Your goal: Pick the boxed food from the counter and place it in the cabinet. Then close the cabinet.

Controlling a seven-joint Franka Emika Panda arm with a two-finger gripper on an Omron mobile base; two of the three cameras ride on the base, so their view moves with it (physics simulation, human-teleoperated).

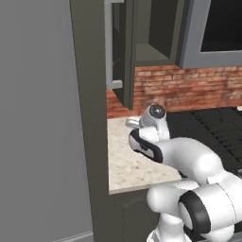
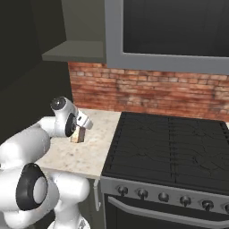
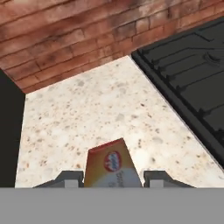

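**One box sitting between the finger tips on the counter**

Left base view: one arm is reaching over the counter, and its wrist is covering the gripper, so the jaws are not showing here and neither is the box. One cabinet is hanging above and beyond the hand with its door standing open, edge-on; the top is being cut off by the frame. One black stovetop is lying to the hand's right.

Right base view: the gripper is pointing down at one boxed food, which is standing on the counter directly under the hand. The fingers are too small to make out. The cabinet's underside and a grey-framed unit are hanging above, both cropped.

Hand view: the boxed food is sitting between the two finger tips, its lower part hidden by the grey body of the hand. The jaws are standing apart on either side of it; whether they are pressing on it cannot be told. Ahead of the jaws, one brick wall is running behind the counter.
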